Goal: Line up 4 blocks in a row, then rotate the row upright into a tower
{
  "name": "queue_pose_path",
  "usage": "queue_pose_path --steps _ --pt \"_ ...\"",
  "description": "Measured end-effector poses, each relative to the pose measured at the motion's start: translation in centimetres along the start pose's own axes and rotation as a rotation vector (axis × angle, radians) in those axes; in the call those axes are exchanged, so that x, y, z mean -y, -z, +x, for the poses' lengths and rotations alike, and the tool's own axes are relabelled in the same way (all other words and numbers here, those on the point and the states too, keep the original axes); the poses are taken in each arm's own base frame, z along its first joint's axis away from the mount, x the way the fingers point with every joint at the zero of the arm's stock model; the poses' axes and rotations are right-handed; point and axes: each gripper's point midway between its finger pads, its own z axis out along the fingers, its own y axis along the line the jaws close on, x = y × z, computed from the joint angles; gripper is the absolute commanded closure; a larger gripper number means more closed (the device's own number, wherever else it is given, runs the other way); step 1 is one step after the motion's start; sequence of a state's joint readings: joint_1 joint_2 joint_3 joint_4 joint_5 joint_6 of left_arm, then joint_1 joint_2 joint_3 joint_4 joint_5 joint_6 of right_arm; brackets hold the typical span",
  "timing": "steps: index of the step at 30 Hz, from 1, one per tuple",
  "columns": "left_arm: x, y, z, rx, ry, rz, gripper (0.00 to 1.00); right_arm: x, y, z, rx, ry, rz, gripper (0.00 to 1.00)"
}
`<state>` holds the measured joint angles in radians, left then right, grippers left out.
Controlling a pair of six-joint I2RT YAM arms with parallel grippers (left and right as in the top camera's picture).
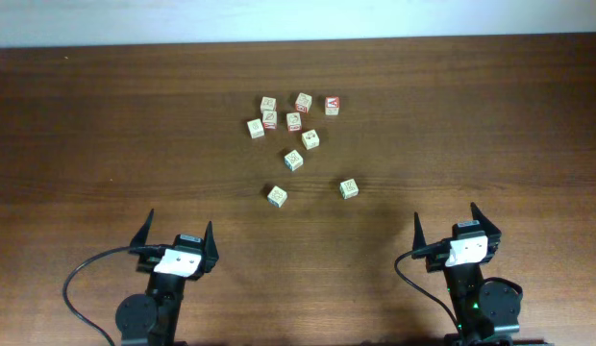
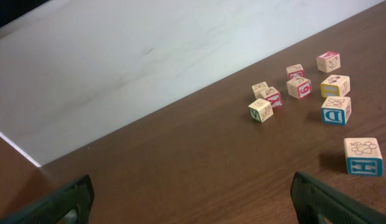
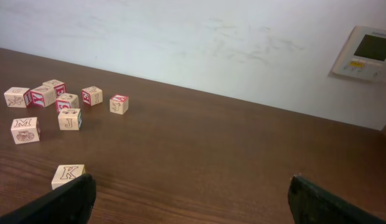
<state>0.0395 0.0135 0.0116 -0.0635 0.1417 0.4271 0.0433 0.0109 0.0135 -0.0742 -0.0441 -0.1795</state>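
Table point(image 1: 490, 125) of dark wood fills nearly the whole overhead view. Its far edge meets a white wall point(image 1: 298, 19) along the top. Wide bare wood lies left and right of the cubes, and another open band runs between them and the grippers.

Both arms sit low at the near side, well apart. The left arm point(image 1: 149, 312) leans slightly inward toward the middle, and the right arm point(image 1: 481, 303) stands almost straight. Each points its claw at the far edge.

The left gripper point(image 1: 180, 221) is spread as wide as it goes and holds nothing. In its wrist view, only the dark fingers point(image 2: 62, 202) show at the lower corners, with bare wood between them. The right gripper point(image 1: 444, 211) is likewise fully spread and empty.

A cluster point(image 1: 294, 122) of 6 cubes, several red-printed, sits past the middle of the table toward the far edge.

Nearer the arms, 4 cubes lie loose and apart from each other:
- The yellow block point(image 1: 310, 139) lies just beside the cluster.
- The D block point(image 1: 293, 160), blue, lies below it.
- The H block point(image 1: 277, 196), blue, is nearest the left claw.
- The K block point(image 1: 349, 188) is nearest the right claw.

All rest flat, well short of either claw.
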Motion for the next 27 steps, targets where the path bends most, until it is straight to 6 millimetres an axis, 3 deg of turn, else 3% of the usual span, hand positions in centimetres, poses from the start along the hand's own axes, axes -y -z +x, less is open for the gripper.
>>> queue_pose_path --steps 15,18,22,24,27 --pt "0.8 0.0 -0.5 0.026 0.0 0.047 0.01 0.0 0.0 0.0 0.0 0.0 0.0 0.02" --pt "1.4 0.2 -2.1 0.101 -0.003 0.089 0.01 0.0 0.0 0.0 0.0 0.0 0.0 0.02" --pt "2.7 0.4 -2.6 0.129 0.056 0.171 0.01 -0.2 0.0 -0.2 0.01 0.001 -0.013 0.01" --pt "3.0 0.3 -2.5 0.112 0.109 0.191 0.01 -1.0 0.0 -0.4 0.019 -0.019 -0.061 0.01" --pt "2.4 -0.4 -3.8 0.015 0.154 0.239 0.01 -1.8 0.3 -1.1 0.023 -0.068 -0.11 0.01"
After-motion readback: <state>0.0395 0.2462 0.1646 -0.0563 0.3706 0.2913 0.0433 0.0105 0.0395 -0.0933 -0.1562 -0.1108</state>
